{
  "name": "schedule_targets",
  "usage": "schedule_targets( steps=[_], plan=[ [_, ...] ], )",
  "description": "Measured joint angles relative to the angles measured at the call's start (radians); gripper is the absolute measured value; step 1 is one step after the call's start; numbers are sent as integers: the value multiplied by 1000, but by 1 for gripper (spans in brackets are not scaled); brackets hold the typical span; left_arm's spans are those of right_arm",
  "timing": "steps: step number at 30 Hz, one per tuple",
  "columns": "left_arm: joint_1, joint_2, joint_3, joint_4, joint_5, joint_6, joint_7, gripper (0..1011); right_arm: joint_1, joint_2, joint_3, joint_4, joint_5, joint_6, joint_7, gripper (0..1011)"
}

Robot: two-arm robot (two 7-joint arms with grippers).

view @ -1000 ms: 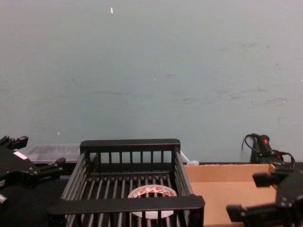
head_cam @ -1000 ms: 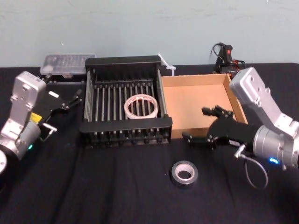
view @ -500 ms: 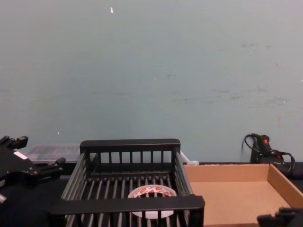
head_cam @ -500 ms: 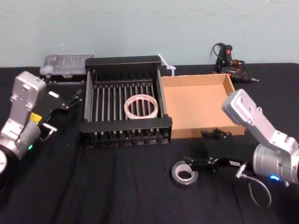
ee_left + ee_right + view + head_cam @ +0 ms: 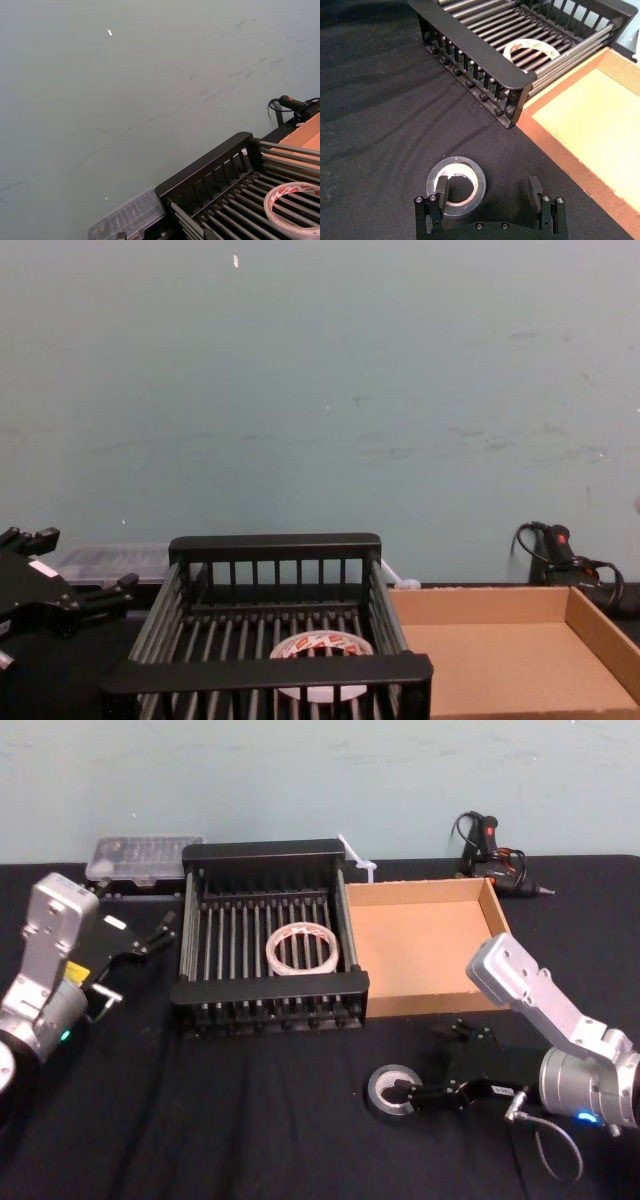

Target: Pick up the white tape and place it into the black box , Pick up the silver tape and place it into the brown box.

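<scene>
The white tape (image 5: 300,948) lies flat on the slats inside the black box (image 5: 270,988); it shows too in the right wrist view (image 5: 535,47) and chest view (image 5: 320,645). On the black cloth in front of the brown box (image 5: 420,950) sits the silver tape (image 5: 393,1090), seen close in the wrist view (image 5: 470,172). My right gripper (image 5: 488,192) is low at that roll and open. One of its fingers (image 5: 441,189) stands over the roll's pale centre, the other off to the side. The left gripper (image 5: 130,910) hangs open left of the black box.
A clear plastic case (image 5: 140,855) lies behind the black box at the back left. A glue gun with cable (image 5: 490,840) sits behind the brown box. A white zip tie (image 5: 355,855) lies between the boxes' back corners. Black cloth covers the table.
My right gripper has come down and forward from the brown box's front wall to the silver tape, staying open. The left arm and both tapes have not moved.
</scene>
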Motion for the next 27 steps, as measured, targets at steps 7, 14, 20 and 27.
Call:
schedule_targets(
  steps=[7, 14, 20, 27],
  plan=[
    [0, 0, 0, 0, 0, 0, 0, 1001, 8, -5, -8, 14, 2, 12, 0, 1002],
    [0, 0, 0, 0, 0, 0, 0, 1001, 17, -16, -16, 28, 6, 22, -1, 1003],
    [0, 0, 0, 0, 0, 0, 0, 1001, 26, -28, -21, 44, 8, 28, -7, 1002],
    [0, 0, 0, 0, 0, 0, 0, 1001, 37, -39, -27, 63, 5, 30, -14, 1002]
  ],
)
